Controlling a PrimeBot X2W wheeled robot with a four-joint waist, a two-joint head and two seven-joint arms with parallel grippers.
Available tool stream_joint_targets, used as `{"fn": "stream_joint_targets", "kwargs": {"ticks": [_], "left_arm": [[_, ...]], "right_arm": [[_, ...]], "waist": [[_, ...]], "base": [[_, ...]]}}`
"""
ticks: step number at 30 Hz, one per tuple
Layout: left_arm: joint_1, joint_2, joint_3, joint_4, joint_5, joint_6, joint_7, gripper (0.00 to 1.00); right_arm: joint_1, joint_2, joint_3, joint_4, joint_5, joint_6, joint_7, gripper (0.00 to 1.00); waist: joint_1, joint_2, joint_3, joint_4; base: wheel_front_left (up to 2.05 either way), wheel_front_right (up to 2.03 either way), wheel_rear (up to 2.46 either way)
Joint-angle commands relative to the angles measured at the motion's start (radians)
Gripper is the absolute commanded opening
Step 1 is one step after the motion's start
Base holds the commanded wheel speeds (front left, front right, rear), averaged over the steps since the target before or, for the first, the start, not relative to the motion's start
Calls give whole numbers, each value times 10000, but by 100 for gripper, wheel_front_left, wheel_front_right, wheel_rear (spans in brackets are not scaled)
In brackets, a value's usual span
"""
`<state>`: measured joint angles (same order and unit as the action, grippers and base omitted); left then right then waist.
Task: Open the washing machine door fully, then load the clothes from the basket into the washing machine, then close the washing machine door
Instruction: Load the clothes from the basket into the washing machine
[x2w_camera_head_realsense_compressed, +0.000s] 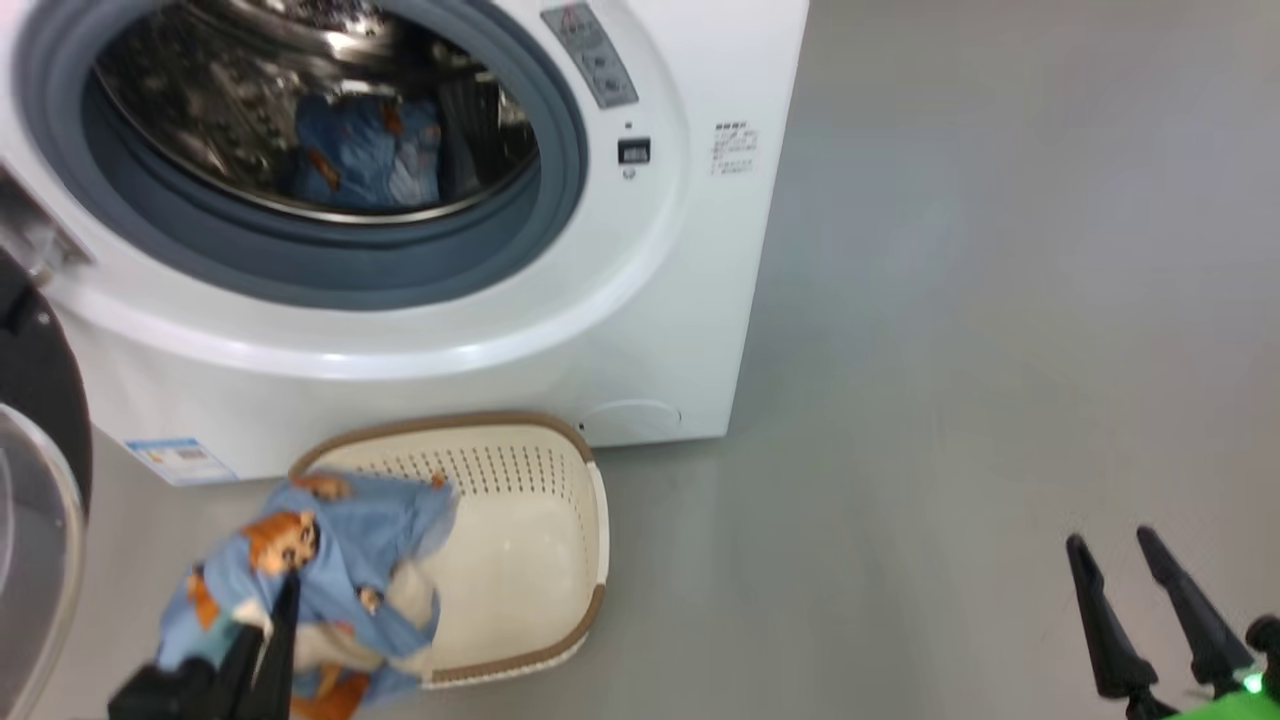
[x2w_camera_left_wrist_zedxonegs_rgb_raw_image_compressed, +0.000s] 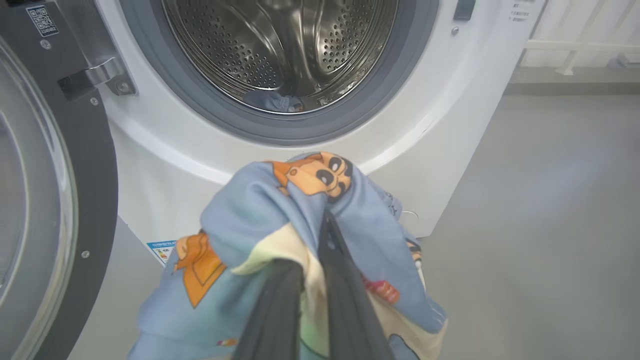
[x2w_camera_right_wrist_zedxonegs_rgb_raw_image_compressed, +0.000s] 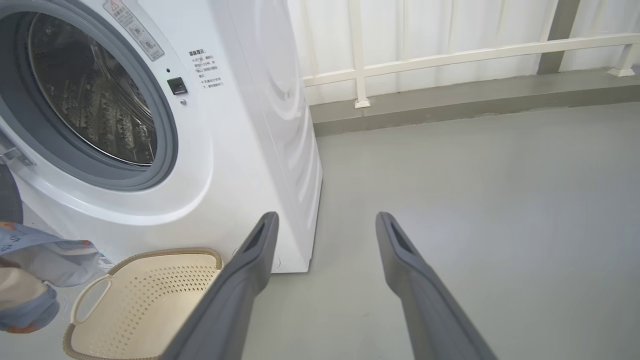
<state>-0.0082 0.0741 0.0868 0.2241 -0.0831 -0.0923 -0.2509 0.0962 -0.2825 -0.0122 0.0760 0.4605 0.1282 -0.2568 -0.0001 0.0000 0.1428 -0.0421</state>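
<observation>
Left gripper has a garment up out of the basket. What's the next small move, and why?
Probably raise the left gripper and ease it forward toward the drum. It is shut on the garment, which hangs low by the basket, below the drum opening. The door stands open at the left, and the way in looks clear; a second garment lies inside.

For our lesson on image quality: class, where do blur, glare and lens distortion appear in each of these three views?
Head view: the held clothes are smeared by motion blur; glare streaks the drum. Left wrist view: crisp drum perforations, bright reflections. Right wrist view: the wide-angle lens bows the washing machine edges.
</observation>
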Motion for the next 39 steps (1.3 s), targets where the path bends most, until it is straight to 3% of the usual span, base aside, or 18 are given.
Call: {"fn": "stream_joint_targets", "kwargs": {"ticks": [1, 11, 21, 32, 39], "left_arm": [[52, 87, 404, -420, 40, 51, -108, 0], [1563, -140, 573, -1943, -102, 290, -108, 0], [823, -217, 537, -2108, -600, 335, -108, 0], [-2533, 64, 516, -1476, -306, 101, -109, 0], [-5737, 470, 565, 212, -275, 14, -109, 0]], "right_arm": [[118, -193, 172, -219, -139, 25, -49, 100], [614, -156, -17, -316, -173, 25, -49, 100], [433, -110, -59, -406, -175, 25, -49, 100], [-344, 1, 67, -490, -103, 25, -49, 100], [-1171, 29, 80, -579, -6, 25, -49, 100]], "waist": [[1, 0, -382, -9], [1, 0, -719, -51], [1, 0, -304, -9], [1, 0, 1098, -89], [1, 0, 2486, -334]], "base": [[0, 0, 0], [0, 0, 0], [0, 0, 0], [0, 0, 0], [0, 0, 0]]}}
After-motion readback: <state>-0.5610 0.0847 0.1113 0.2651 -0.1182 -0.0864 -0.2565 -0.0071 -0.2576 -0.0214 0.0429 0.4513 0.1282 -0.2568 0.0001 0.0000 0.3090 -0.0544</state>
